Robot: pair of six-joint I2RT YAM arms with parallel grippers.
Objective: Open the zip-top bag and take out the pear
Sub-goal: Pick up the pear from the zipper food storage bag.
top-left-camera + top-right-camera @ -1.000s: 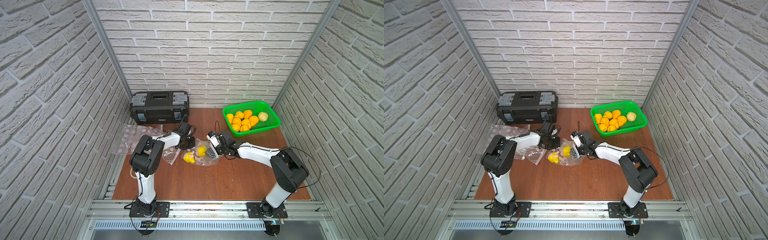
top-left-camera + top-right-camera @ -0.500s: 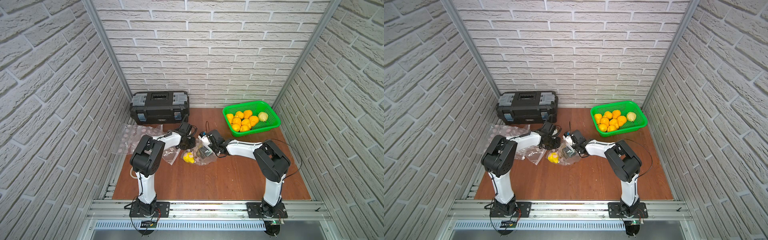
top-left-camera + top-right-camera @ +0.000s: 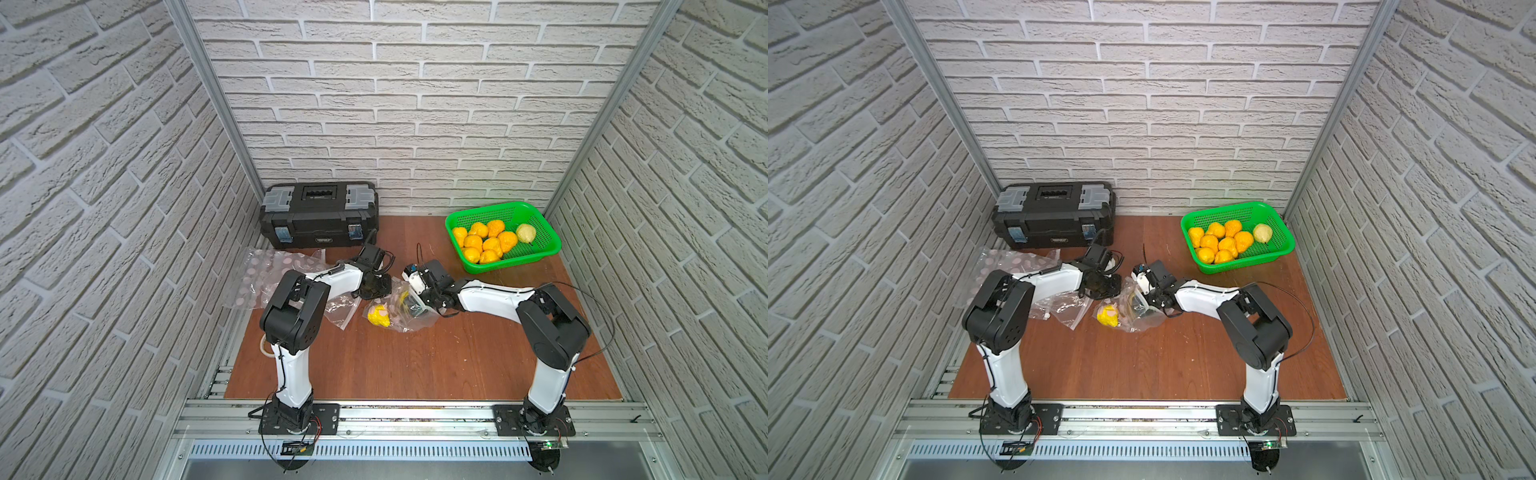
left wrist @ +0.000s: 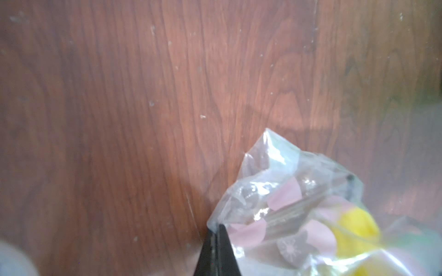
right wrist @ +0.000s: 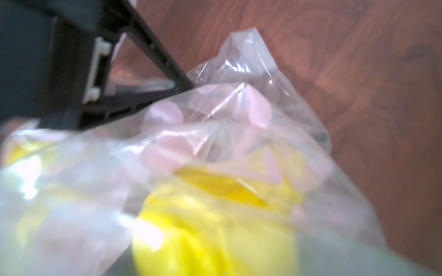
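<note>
The clear zip-top bag [image 3: 399,325] [image 3: 1138,323] with pink dots lies crumpled mid-table. One yellow pear [image 3: 379,316] [image 3: 1108,316] shows at its near-left end. My left gripper [image 3: 376,289] [image 3: 1104,286] is shut on a corner of the bag [image 4: 275,172], black tips pressed together [image 4: 216,233]. My right gripper [image 3: 415,305] [image 3: 1144,305] reaches into the bag from the right, over a second pear [image 3: 402,296]. That pear [image 5: 215,227] fills the right wrist view behind blurred plastic, and the right fingers are hidden there.
A black toolbox [image 3: 319,220] stands against the back wall. The green basket [image 3: 490,208] at back right holds several orange fruits and one pale one. More plastic bags [image 3: 270,274] lie at the left edge behind my left arm.
My right arm reached left and pushed its gripper into the bag, covering the second pear. The left gripper kept its hold on the bag corner without moving.
</note>
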